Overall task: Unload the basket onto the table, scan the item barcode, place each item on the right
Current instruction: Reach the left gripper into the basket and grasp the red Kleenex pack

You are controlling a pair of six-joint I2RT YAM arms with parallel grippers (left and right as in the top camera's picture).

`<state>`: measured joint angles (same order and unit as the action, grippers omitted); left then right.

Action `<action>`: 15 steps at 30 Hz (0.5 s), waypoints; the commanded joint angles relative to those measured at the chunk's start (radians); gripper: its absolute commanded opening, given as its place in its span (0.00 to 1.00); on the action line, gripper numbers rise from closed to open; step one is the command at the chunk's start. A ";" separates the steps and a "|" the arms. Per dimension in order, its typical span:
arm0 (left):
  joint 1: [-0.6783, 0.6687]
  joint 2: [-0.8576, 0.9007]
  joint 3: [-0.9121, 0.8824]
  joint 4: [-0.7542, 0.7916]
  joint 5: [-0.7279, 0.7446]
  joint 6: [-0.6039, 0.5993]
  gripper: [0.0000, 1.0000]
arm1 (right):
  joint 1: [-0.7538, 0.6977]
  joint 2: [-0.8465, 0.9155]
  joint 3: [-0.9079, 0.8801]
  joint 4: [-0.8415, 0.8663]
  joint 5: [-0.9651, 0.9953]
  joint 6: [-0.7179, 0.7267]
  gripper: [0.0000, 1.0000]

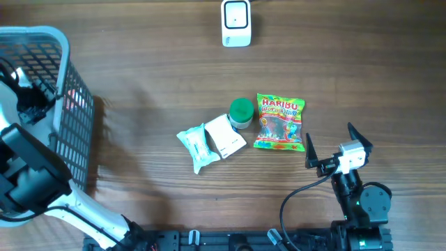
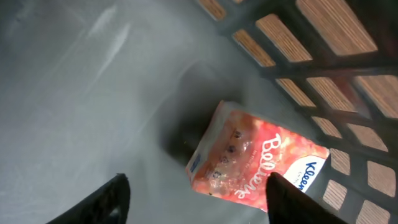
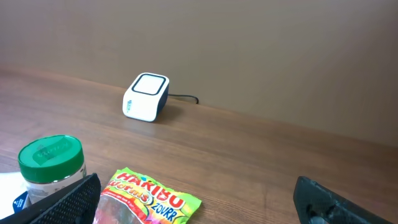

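- Left gripper (image 2: 197, 182): inside the basket (image 1: 78, 122) at frame left, jaws partly apart, fingers above the pink tissue pack (image 2: 252, 163); contact cannot be told.
- Tissue pack: lying on the basket floor, by the mesh wall.
- Right gripper (image 1: 328, 134): wide, empty, lower right, near the Haribo bag (image 1: 279, 123).
- Scanner (image 1: 236, 22): top centre of the tabletop (image 1: 153, 63).

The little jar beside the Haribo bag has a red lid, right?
Not red: the jar beside the Haribo bag has a green lid, as the right wrist view shows.
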<state>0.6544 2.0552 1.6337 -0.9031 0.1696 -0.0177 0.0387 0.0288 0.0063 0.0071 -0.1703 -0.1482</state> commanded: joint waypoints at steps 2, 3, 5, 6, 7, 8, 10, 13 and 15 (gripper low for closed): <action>-0.003 0.021 0.002 0.014 0.021 0.041 0.61 | 0.003 -0.005 -0.001 0.003 0.015 -0.009 1.00; -0.003 0.021 0.002 0.014 0.021 0.041 0.61 | 0.003 -0.005 -0.001 0.003 0.015 -0.009 1.00; -0.003 0.021 0.002 0.016 0.021 0.041 0.61 | 0.003 -0.005 -0.001 0.004 0.015 -0.009 1.00; -0.003 0.021 0.001 0.018 0.022 0.041 0.63 | 0.003 -0.005 -0.001 0.003 0.015 -0.009 1.00; -0.003 0.021 -0.001 0.022 0.031 0.041 0.67 | 0.003 -0.005 -0.001 0.003 0.015 -0.010 1.00; -0.003 0.021 -0.008 0.031 0.044 0.041 0.72 | 0.003 -0.005 -0.001 0.004 0.015 -0.009 1.00; -0.003 0.021 -0.025 0.050 0.059 0.040 0.76 | 0.003 -0.005 -0.001 0.003 0.015 -0.010 1.00; -0.010 0.021 -0.063 0.087 0.058 0.041 0.77 | 0.003 -0.005 -0.001 0.003 0.015 -0.009 1.00; -0.019 0.021 -0.095 0.130 0.058 0.040 0.76 | 0.003 -0.005 -0.001 0.003 0.015 -0.009 1.00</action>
<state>0.6514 2.0575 1.5845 -0.8074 0.2085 0.0139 0.0387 0.0288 0.0063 0.0071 -0.1703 -0.1482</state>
